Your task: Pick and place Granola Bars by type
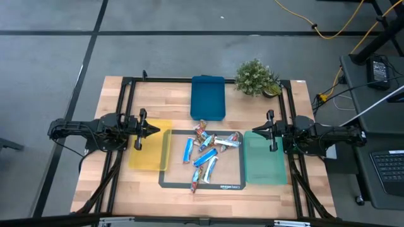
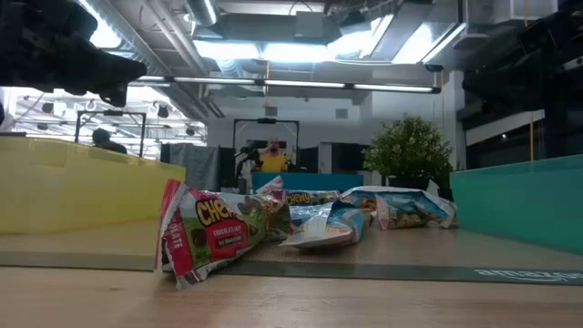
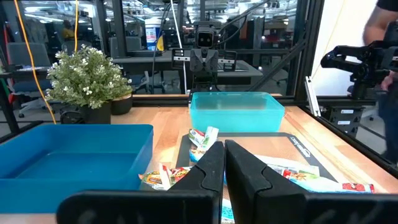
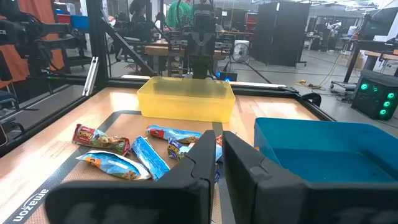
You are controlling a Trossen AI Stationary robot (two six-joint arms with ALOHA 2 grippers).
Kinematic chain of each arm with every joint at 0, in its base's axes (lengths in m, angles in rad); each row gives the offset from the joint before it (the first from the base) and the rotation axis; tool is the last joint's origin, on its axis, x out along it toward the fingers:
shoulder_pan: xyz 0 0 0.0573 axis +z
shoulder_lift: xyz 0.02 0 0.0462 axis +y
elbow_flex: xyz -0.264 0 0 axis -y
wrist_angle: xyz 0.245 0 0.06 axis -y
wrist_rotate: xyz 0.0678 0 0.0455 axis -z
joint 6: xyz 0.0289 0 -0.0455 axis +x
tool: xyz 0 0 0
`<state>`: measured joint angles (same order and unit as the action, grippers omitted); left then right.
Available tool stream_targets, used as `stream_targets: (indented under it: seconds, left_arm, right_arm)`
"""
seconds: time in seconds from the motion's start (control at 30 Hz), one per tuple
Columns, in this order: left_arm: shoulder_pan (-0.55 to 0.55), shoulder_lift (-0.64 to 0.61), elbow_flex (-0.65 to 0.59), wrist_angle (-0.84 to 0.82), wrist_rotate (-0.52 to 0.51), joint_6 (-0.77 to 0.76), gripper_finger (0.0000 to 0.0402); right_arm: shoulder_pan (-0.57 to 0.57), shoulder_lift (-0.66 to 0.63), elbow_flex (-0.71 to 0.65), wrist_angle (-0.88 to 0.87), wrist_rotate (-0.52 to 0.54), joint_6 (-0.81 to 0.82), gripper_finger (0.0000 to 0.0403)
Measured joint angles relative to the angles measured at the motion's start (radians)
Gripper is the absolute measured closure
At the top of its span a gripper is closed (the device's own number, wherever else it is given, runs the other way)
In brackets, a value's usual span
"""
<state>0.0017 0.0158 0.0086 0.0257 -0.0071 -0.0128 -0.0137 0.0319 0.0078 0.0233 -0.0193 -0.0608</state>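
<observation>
A: Where are the Granola Bars (image 1: 206, 153) right now?

B: All heaped on the dark mat (image 1: 170, 181) in the middle of the desk (image 1: 113, 189). None lies in a tray yet, so I judge the sorting has not begun. Taking the mat as the landmark: the yellow tray (image 1: 151, 149) is against its left edge, the green tray (image 1: 265, 161) against its right edge, and the blue tray (image 1: 207, 96) is just beyond its far edge, with a potted plant (image 1: 256, 77) beside that.

A: And the grippers?

B: The left gripper (image 1: 154, 130) hovers over the yellow tray, pointing toward the mat. The right gripper (image 1: 256, 131) hovers over the green tray's far end, pointing back at it. Both have their fingers drawn nearly together, a thin slit between them, holding nothing.

A: Which arm is nearer?

B: Roughly equal. The pile lies inward from each gripper and lower. Most bars run lengthwise from the mat's far edge to its near edge, some slanted, so I'd expect fingers to close across the short width. The blue-and-white ones overlap mid-mat, while a Chewy bar (image 2: 211, 237) with a red end sits alone at the mat's near edge, an easier first pick.

A: Surface and surroundings?

B: Pale wood planks in a black frame, and a bright workshop behind.
</observation>
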Motion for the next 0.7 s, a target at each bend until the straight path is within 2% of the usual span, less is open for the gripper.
stream_targets:
  seconds: [0.47,0.63,0.7]
  left_arm:
    - [0.0,0.0,0.0,0.0,0.0,0.0,0.0395]
    - [0.0,0.0,0.0,0.0,0.0,0.0,0.0395]
    - [0.0,0.0,0.0,0.0,0.0,0.0,0.0395]
  right_arm:
    - [0.0,0.0,0.0,0.0,0.0,-0.027,0.0369]
    - [0.0,0.0,0.0,0.039,-0.057,0.253,0.0369]
    - [0.001,0.009,0.0,0.142,-0.009,0.311,0.0369]
